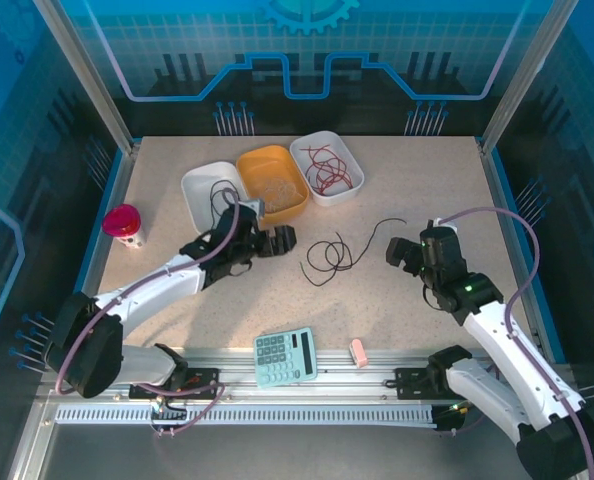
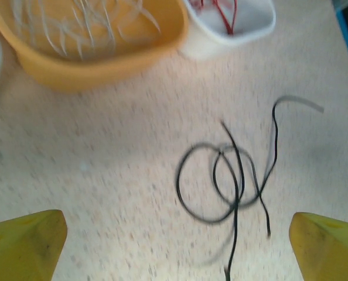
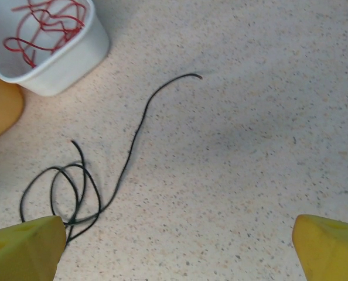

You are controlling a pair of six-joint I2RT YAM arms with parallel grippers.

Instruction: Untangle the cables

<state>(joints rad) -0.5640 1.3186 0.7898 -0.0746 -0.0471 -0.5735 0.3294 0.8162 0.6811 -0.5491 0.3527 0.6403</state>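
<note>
On table (image 1: 427, 180), black cables (image 1: 329, 256), tail rightward.

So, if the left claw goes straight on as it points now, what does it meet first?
Likely the tangle of black cables on the table ahead of the left claw; nothing stands between, but depth is unclear.

Table light: we see the table (image 1: 397, 290) bright and even, lit from above.
Surround: we find the walls (image 1: 37, 120) dim and blue.
Shadows: we note soft ones hugging the arms (image 1: 157, 285); a grey patch lies mid-frame in the right wrist view.
Left wrist view: we see motion blur smearing the cables (image 2: 237, 181) and the tray (image 2: 103, 64) at 11 o'clock.
Right wrist view: we read the table grain sharply; the fingertips (image 3: 21, 246) at 7 and 5 o'clock are soft.
</note>
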